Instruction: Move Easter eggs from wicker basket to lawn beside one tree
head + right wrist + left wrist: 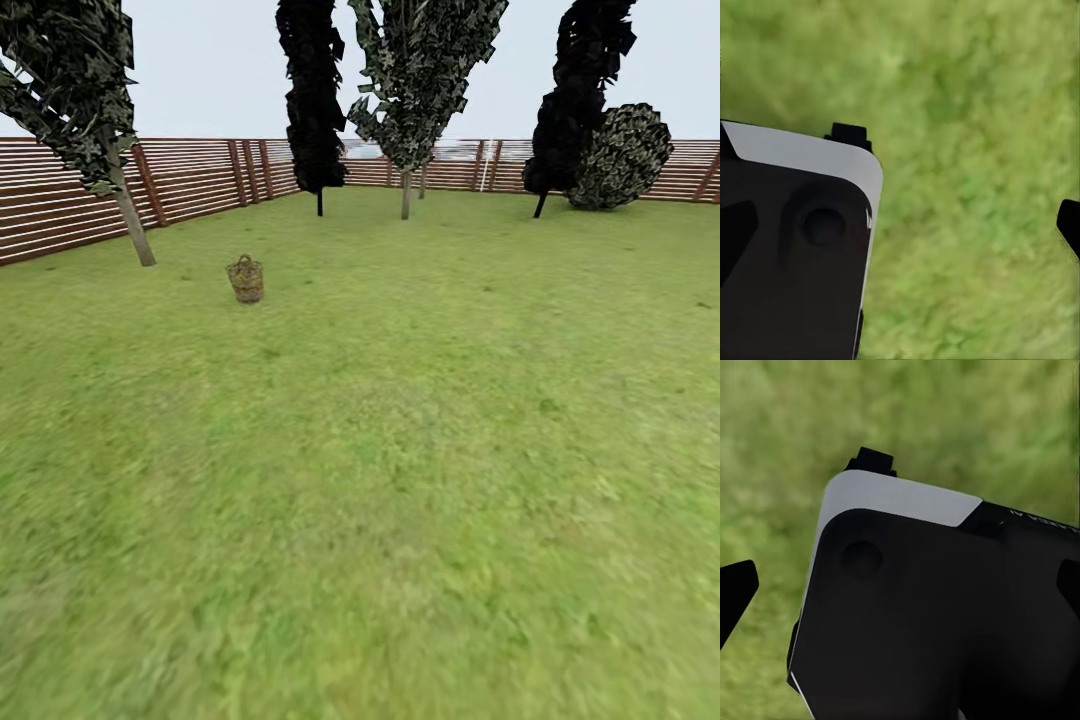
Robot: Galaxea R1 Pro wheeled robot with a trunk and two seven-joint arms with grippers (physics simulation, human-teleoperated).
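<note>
Basket point(245, 278) far off, near tree point(130, 215); my grippers' state unclear. Risk: I overdrive, bump basket, spill eggs.

Wicker basket point(245, 278) upright on lawn point(400, 450), near pale-trunked tree point(128, 205)

wicker basket point(245, 278) right of tree point(132, 215)

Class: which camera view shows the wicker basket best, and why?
The head view: the wicker basket stands whole on the lawn, near a pale-trunked tree. Both wrist views look down on grass and the robot's black body, giving nothing of the basket.
</note>
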